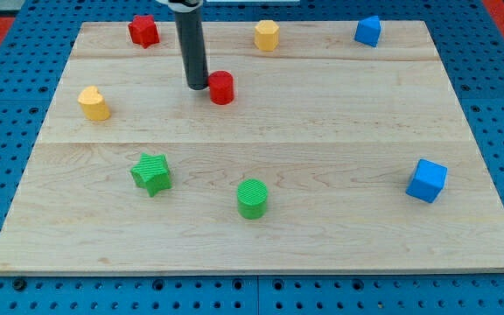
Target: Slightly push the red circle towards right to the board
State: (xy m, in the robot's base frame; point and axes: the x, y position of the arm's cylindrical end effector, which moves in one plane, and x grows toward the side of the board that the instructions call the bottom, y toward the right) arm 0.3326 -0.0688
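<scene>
The red circle [222,87], a short red cylinder, stands on the wooden board [339,114] in the upper middle, left of centre. My tip [199,87] is at the end of the dark rod that comes down from the view's top. It sits right at the red circle's left side, touching it or nearly so.
A red star [143,31] is at the top left, a yellow hexagon [267,35] at top centre, a blue block [368,31] at top right. A yellow heart [94,103] is at the left, a green star [151,173] and green circle [253,198] at the bottom, a blue cube [427,180] at right.
</scene>
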